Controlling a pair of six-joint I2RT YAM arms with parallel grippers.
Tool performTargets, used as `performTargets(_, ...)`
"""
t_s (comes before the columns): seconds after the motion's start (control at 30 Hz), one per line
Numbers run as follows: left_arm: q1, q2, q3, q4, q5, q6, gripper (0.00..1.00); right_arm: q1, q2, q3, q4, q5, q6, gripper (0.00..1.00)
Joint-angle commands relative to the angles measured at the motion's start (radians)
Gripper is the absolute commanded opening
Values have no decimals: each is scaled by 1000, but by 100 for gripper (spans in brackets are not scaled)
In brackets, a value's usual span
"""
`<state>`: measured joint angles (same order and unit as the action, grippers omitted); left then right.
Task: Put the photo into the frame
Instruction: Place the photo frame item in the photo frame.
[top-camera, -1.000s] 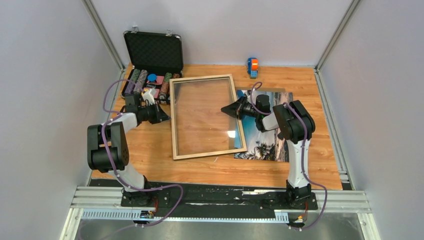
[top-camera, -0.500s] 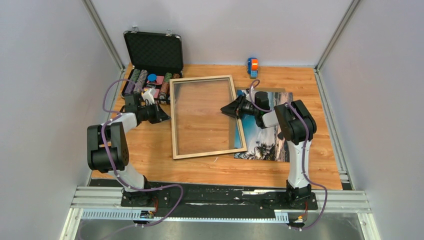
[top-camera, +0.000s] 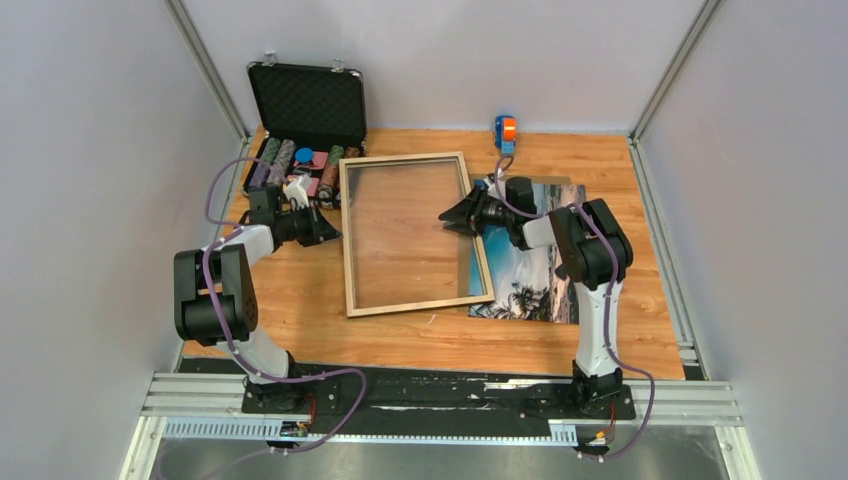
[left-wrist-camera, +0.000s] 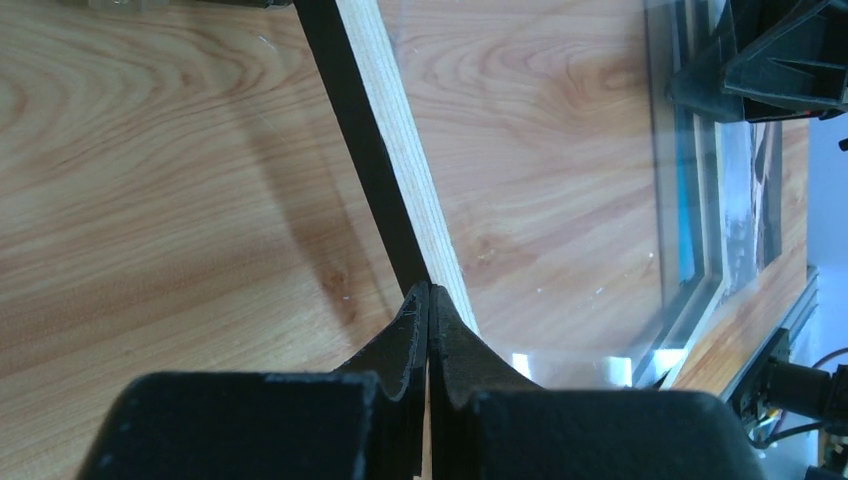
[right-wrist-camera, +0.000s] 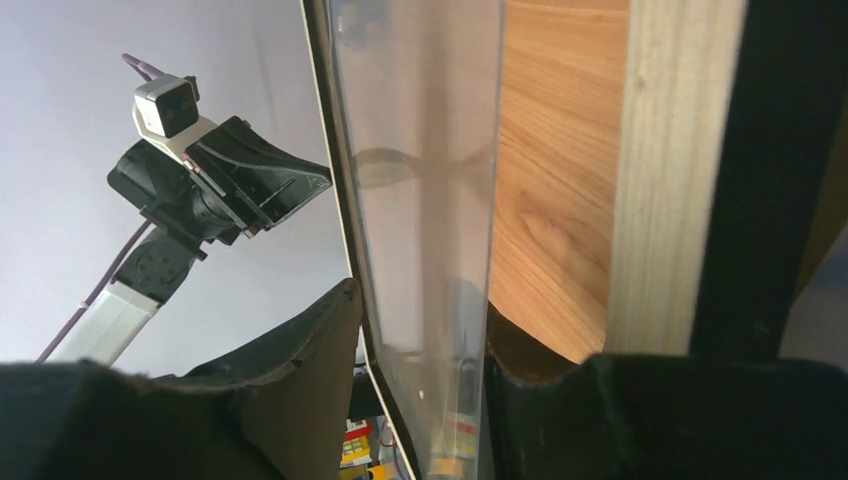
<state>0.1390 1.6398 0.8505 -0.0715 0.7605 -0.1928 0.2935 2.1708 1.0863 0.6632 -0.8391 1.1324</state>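
Observation:
The frame (top-camera: 346, 240) lies pale face up in the middle of the table, its glass pane showing the wood beneath. Its right side overlaps the photo (top-camera: 532, 270), a beach print lying flat to the right. My left gripper (top-camera: 334, 234) is shut, and its tips (left-wrist-camera: 430, 292) touch the frame's left rail (left-wrist-camera: 400, 170). My right gripper (top-camera: 448, 217) is open and reaches over the frame's right edge. In the right wrist view its fingers (right-wrist-camera: 320, 330) stand apart, with the glass edge (right-wrist-camera: 430, 200) between them.
An open black case of poker chips (top-camera: 305, 110) stands at the back left, close to the frame's corner. A small orange and blue toy (top-camera: 505, 132) sits at the back. Grey walls close in the table on three sides.
The right gripper's jaws have spread apart from nearly shut around the glass pane's edge, and it has shifted slightly toward the back. The left arm and frame have stayed put.

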Motion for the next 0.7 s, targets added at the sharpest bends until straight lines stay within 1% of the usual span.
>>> performTargets(0.0,-1,-3,-5,-56,-56,18,0,29,-26,38,-91,34,-90,41)
performTargets(0.17,-1,-6,-4,-58,-56,17,0,34,-44,60,-166,48,-149,49)
performTargets(0.47,-1,-14,-2,-60,-53,18,0,39,-82,95,-296,85,-267,55)
performTargets(0.67,0,-15,-1,-59,-52,18,0,43,-95,116,-350,99,-312,57)
